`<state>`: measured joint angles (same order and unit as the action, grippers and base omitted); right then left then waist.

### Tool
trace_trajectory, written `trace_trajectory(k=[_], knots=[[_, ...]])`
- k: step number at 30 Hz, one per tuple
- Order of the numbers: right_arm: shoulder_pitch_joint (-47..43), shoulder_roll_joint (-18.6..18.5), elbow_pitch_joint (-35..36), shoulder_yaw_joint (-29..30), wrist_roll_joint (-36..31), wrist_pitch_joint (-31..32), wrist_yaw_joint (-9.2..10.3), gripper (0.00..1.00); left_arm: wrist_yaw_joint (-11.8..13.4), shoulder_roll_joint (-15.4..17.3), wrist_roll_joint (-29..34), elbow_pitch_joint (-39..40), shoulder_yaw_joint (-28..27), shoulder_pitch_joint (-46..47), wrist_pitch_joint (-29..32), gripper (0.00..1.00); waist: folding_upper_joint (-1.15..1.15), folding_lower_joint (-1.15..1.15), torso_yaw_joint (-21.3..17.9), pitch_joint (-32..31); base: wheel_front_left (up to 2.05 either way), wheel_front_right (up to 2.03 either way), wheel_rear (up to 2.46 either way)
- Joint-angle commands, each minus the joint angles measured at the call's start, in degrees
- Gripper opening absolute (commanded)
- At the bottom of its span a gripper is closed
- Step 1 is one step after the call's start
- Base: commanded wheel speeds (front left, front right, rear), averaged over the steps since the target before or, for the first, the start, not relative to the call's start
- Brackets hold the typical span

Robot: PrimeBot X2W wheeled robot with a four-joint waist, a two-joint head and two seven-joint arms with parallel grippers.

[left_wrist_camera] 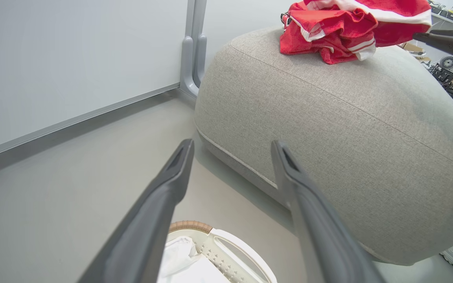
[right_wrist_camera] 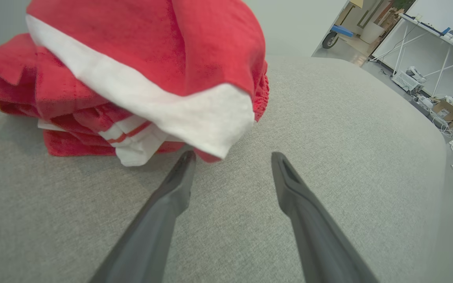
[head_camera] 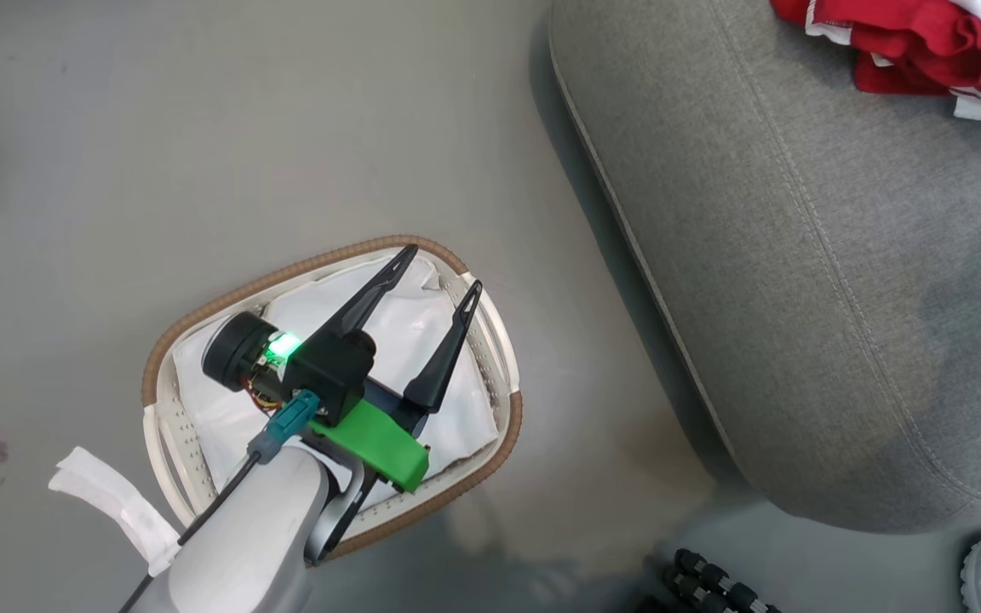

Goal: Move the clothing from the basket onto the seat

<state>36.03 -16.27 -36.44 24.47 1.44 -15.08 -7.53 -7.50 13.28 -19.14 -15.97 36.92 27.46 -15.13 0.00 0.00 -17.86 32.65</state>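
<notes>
Grey smooth floor, bearing all. Seat: large rounded cushion, light-grey woven fabric, stitched seams. Clothing: red jerseys, white trim, heaped crumpled on the seat, apparently delivered. Basket: oval perforated plastic, brown woven rim, beside the seat, lined with white sheet. Left claw: wide, empty, over the basket. Right claw: wide, empty, beside the heap.

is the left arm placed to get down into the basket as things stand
Probably yes. The left gripper hovers open over the basket, its fingers spread above the white liner sheet, and nothing lies between them. No red clothing shows inside the basket; it lies on the seat.
</notes>
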Motion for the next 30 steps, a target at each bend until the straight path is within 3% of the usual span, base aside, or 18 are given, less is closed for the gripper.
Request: trace_trajectory(k=[1, 6, 19, 30], knots=[[-1.6, 0.1, 0.6, -0.1, -0.2, -0.1, 0.08, 1.00, 0.0, 0.0, -0.5, 0.0, -0.5, -0.8, 0.0, 1.00, 0.00, 0.00, -0.1, -1.5, 0.00, 0.00, 0.00], [-5.7, 1.7, 2.7, 0.0, -1.8, -0.1, 0.08, 1.00, 0.0, -0.9, -0.9, 0.1, -1.7, -2.3, 0.0, 1.00, 0.00, 0.00, 0.4, -4.4, 0.00, 0.00, 0.00], [-3.7, -1.6, 8.1, -5.7, -3.7, -0.1, 0.08, 1.00, 0.0, -5.7, -1.1, 0.4, -7.7, -5.5, 0.0, 1.00, 0.00, 0.00, 5.8, -13.4, 0.00, 0.00, 0.00], [-1.6, 2.7, 7.6, -14.2, -2.2, -0.1, 0.08, 1.00, 0.9, -9.4, 2.4, 1.4, -21.8, -11.3, 0.0, 1.00, 0.00, 0.00, 13.5, -19.9, 0.00, 0.00, 0.00]])
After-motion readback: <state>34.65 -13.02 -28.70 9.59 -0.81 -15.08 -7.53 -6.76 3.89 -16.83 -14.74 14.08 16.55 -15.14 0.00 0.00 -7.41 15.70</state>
